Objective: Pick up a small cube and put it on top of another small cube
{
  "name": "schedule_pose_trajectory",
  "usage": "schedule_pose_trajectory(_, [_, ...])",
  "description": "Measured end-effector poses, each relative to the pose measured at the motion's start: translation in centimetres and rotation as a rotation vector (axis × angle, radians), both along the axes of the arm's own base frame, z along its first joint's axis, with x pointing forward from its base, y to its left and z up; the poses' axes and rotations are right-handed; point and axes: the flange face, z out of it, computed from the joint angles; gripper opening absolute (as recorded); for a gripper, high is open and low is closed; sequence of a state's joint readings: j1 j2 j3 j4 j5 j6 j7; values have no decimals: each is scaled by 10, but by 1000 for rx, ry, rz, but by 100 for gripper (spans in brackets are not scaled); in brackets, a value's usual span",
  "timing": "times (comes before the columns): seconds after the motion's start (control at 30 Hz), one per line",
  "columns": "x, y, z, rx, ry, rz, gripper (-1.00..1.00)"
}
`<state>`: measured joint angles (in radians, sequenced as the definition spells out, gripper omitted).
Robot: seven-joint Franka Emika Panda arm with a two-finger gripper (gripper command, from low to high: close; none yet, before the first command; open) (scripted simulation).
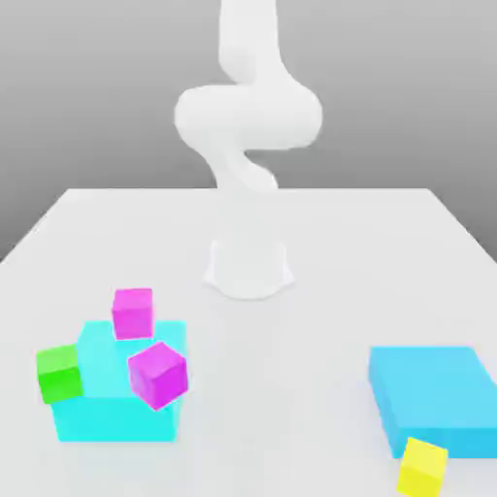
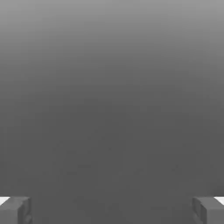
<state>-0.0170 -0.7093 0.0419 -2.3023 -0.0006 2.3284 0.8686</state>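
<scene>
Grey gripper: fingers wide apart in the hand view, one at each side, with nothing between them; it is empty.
White arm: raised above its base in the exterior view, well apart from the cubes and blocks.
Yellow small cube: towards the exterior view's right, close to the near edge of the blue slab and turned at an angle to it; whether the two touch, I cannot tell.
Blue slab: low and broad, lying flat on the white table.
Cyan block: towards the exterior view's left, with three cubes clustered about it.
Magenta cubes: one by the block's far edge, the other set askew in front of its top as seen here; what each rests on is unclear.
Green cube: beside or overlapping the block's edge at the exterior view's left, slightly turned.
Done: nothing of the pick or the stacking, as far as can be seen; the yellow cube is ungrasped and has no cube under it.
Left to do: probably all of it: reach the yellow cube, close on it, lift, carry it to another small cube, lower and release. Which cube should bear it, I cannot tell.
</scene>
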Motion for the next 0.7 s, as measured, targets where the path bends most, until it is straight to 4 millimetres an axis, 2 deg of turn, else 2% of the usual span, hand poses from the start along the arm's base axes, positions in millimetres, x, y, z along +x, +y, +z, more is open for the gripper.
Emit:
schedule_pose_trajectory(0.17, [58,32,-72,36,129,-71,0])
schedule_pose_trajectory(0.37, [106,71,-169,71,274,-149,0])
schedule_pose_trajectory(0.53, [127,105,-256,98,394,-213,0])
schedule_pose_trajectory(0.7, [128,143,-345,122,515,-269,0])
